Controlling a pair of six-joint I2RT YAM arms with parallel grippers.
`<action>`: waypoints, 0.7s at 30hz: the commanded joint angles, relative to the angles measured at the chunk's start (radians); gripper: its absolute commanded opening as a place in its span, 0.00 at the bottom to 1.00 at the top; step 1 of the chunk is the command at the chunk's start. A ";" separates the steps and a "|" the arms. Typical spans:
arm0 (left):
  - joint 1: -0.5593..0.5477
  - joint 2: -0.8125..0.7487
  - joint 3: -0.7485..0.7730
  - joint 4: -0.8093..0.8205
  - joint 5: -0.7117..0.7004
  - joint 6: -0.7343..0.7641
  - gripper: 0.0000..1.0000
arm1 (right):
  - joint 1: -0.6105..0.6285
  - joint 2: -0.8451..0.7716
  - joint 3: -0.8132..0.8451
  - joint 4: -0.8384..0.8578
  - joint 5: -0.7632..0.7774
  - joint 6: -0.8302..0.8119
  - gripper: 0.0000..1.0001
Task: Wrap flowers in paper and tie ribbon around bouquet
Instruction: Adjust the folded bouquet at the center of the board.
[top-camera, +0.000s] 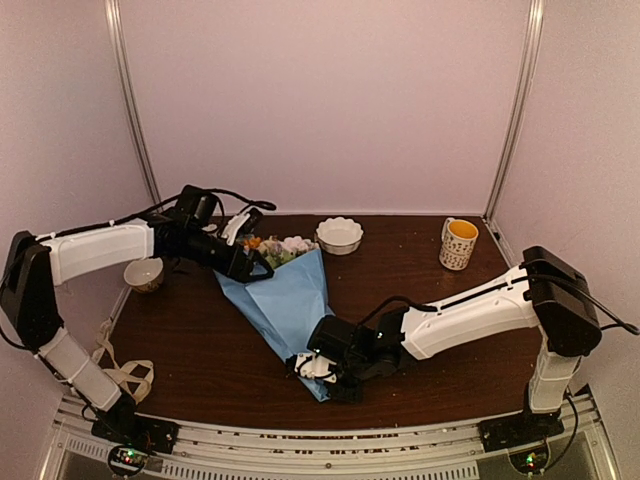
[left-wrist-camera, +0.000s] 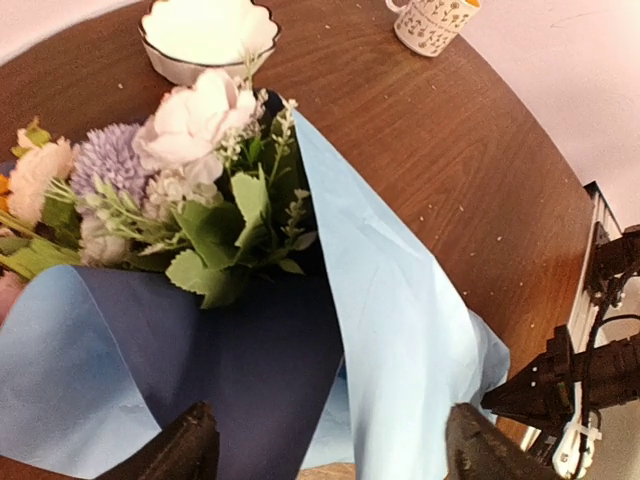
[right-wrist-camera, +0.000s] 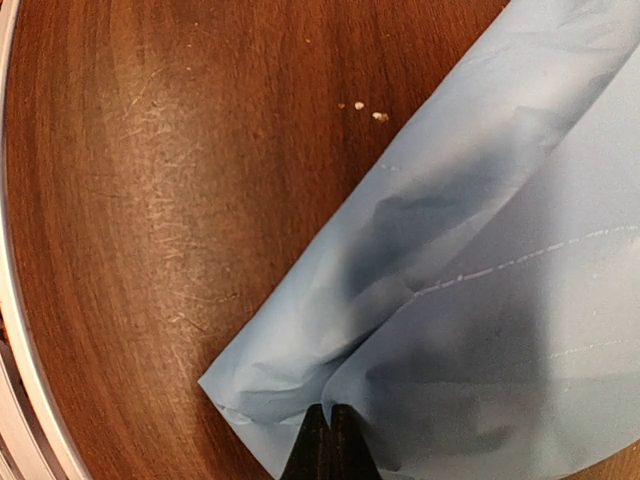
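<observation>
**Operator:** Where does the bundle sit on the table (top-camera: 450, 340)?

**Spotter:** The paper (top-camera: 290, 300) lies diagonally across the middle, rolled loosely into a cone. Its wide end points back-left and its narrow end points toward your near edge. The flowers (top-camera: 278, 246) are inside, with the blooms poking out of the wide end, near the scalloped white bowl (top-camera: 339, 235).

**Operator:** Is the wrap closed?

**Spotter:** Not yet, I judge. From the left wrist, one flap stands up and the darker inner face shows. The ribbon (top-camera: 128, 376) lies off to the left by your left arm's base, well apart from the cone, so tying comes later.

**Operator:** And my grippers?

**Spotter:** Your right gripper (right-wrist-camera: 328, 442) is closed tight and seems to pinch the paper's narrow tip. Your left gripper (left-wrist-camera: 335, 455) hangs over the wide end with its jaws wide, holding nothing.

**Operator:** How do I do this step well?

**Spotter:** Use the right pinch as your anchor. With the left, take only the edge of the raised flap, clear of the leaves, and fold it snugly across the stems. Paper this thin will likely crumple or tear if you drag it.
</observation>
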 joint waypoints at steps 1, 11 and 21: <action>-0.003 -0.090 -0.007 0.073 -0.144 0.122 0.74 | 0.013 0.028 -0.012 -0.043 0.008 0.000 0.00; -0.001 0.038 0.152 -0.175 -0.092 0.409 0.61 | 0.013 0.021 -0.024 -0.037 0.015 0.009 0.00; 0.000 0.088 0.173 -0.197 -0.182 0.409 0.28 | 0.013 0.021 -0.029 -0.037 0.017 0.006 0.00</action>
